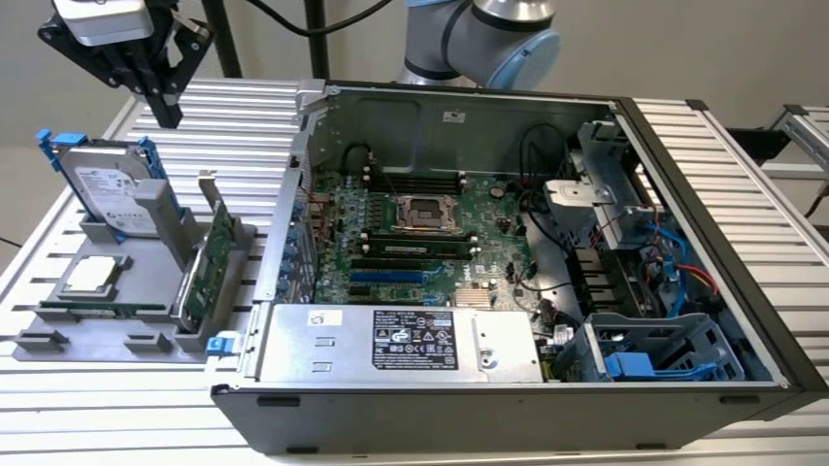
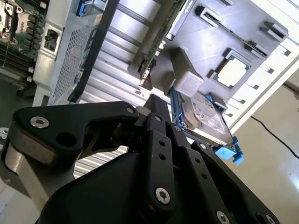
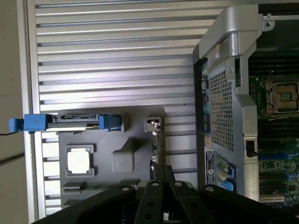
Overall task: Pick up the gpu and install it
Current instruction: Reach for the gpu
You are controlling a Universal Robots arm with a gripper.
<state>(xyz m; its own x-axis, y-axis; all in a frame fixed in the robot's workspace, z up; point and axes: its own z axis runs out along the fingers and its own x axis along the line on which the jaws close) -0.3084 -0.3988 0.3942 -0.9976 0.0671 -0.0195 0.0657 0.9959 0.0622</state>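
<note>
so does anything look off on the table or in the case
Nothing stands out. The gpu stands on edge in the grey holder beside the upright hard drive, the computer case lies open, and the gripper, jaws shut and empty, hangs above the holder.

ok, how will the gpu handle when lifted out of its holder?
Likely stiff: the gpu is a flat board with a metal end bracket. It stands on edge in the gray holder, so it could bind or tip if pulled crooked. Exposed green circuitry looks fragile.
</note>
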